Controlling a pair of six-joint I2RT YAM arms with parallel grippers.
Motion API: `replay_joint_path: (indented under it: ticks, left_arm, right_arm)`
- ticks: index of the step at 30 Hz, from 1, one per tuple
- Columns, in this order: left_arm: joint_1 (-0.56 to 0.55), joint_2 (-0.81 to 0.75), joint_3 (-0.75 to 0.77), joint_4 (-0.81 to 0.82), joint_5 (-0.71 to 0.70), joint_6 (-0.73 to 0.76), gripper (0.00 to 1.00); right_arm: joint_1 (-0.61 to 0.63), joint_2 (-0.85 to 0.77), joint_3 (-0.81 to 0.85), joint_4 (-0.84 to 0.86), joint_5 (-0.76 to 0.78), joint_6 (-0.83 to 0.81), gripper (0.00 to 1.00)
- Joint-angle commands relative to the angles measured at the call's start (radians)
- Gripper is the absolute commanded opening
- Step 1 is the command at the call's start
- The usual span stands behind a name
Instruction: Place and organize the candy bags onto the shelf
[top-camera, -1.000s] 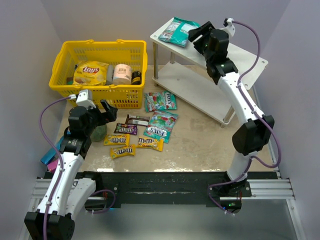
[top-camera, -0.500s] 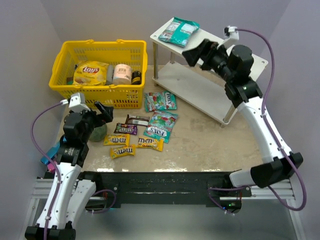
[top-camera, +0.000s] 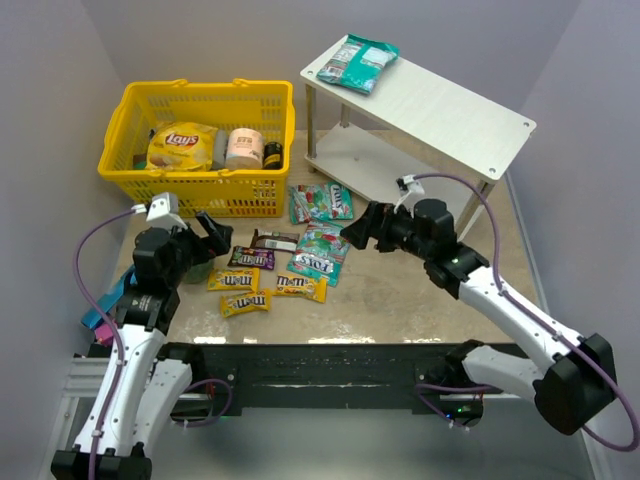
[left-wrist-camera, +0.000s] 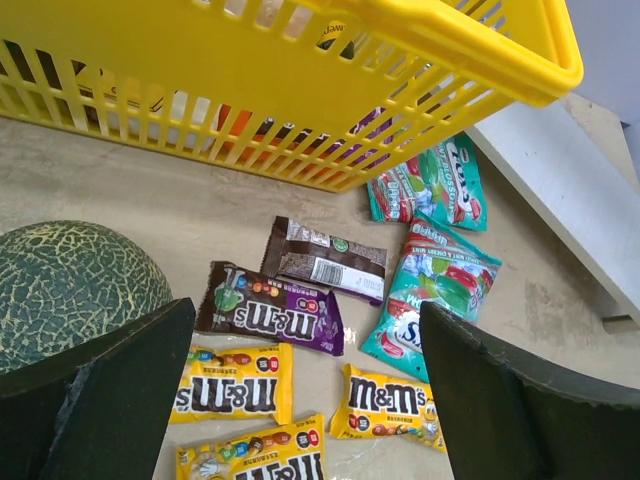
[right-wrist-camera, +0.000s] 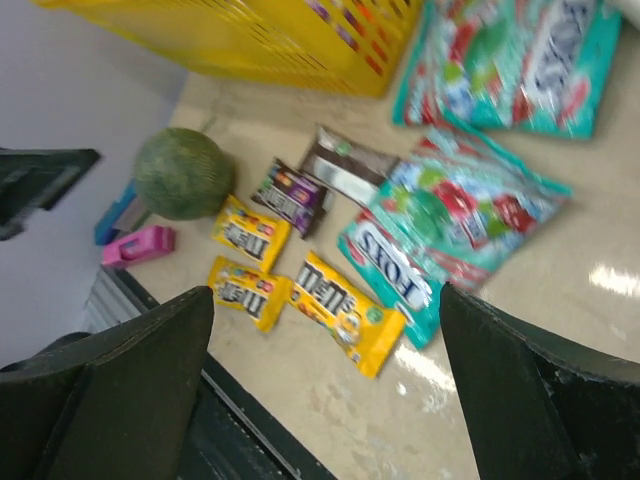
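A yellow basket (top-camera: 200, 95) fills the upper left of the overhead view, holding a Lay's chip bag (top-camera: 182, 145), a pale tub (top-camera: 243, 147) and a small dark jar (top-camera: 272, 154). Lower left on the beige table (top-camera: 400, 300) sits a green netted melon (left-wrist-camera: 70, 285) — a flat blue packet (right-wrist-camera: 118, 212) and pink object (right-wrist-camera: 140, 245) lie nearby.

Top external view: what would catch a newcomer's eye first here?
The bright yellow basket at the back left stands out, then the teal candy bags and M&M's packets scattered on the table before it. One teal bag lies on the top board of the white shelf, and the right gripper hangs open near the FOX'S bag.
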Motion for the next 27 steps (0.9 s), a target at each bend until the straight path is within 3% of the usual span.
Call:
replay_joint_path:
  ticks: [1, 9, 14, 21, 27]
  left_arm:
    - [0.006, -0.021, -0.006, -0.001, 0.043, 0.02, 0.99]
    - [0.004, -0.07, -0.041, -0.033, 0.053, -0.001, 1.0]
    - [-0.009, -0.111, -0.05, -0.038, 0.037, -0.006, 0.99]
    - [-0.008, -0.109, -0.049, -0.039, 0.031, -0.006, 0.99]
    - [-0.006, -0.096, -0.047, -0.041, 0.03, -0.006, 1.0]
  right_arm:
    - [0.004, 0.057, -0.124, 0.179, 0.12, 0.16, 0.99]
    - [0.012, 0.306, -0.204, 0.434, 0.222, 0.331, 0.96]
    - [0.019, 0.478, -0.21, 0.56, 0.196, 0.395, 0.88]
    - [0.069, 0.574, -0.185, 0.516, 0.229, 0.432, 0.78]
    - [0.113, 0.633, -0.176, 0.49, 0.256, 0.499, 0.78]
